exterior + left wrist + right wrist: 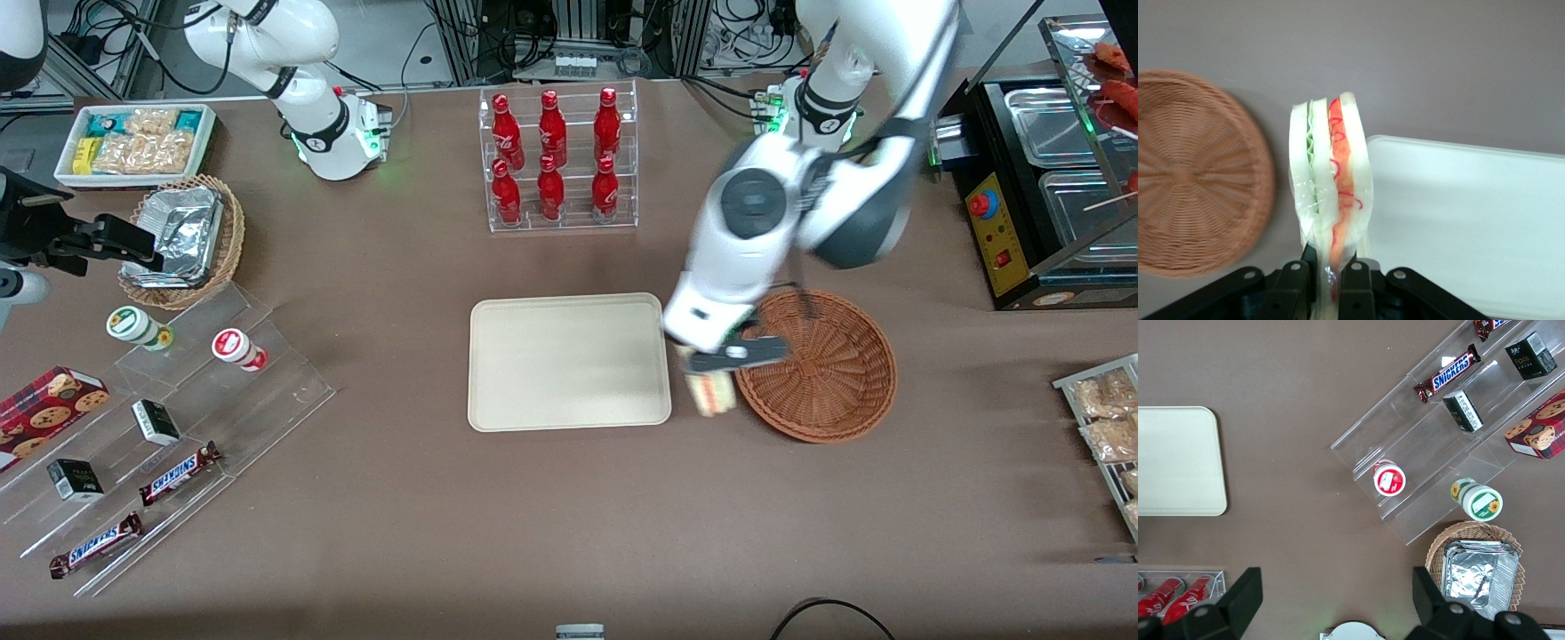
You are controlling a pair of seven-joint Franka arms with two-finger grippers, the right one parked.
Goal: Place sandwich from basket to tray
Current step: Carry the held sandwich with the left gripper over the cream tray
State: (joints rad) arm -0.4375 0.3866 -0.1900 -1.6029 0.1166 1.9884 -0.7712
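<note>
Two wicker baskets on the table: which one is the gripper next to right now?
The reddish-brown basket, unlined and empty. The gripper, shut on the sandwich, hangs between it and the tray. The other, paler basket holds foil.

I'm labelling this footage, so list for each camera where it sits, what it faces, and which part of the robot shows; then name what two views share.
Front view: high up, facing the robots, looking down on the table; both arms show, the gripper holding the sandwich between the tray and the basket.
Left wrist view: on the working arm, looking past its black fingers, shut on the sandwich, down at the basket and tray.
Right wrist view: on the parked arm, looking down on the snack shelves.
Shared: all three show the tray.
</note>
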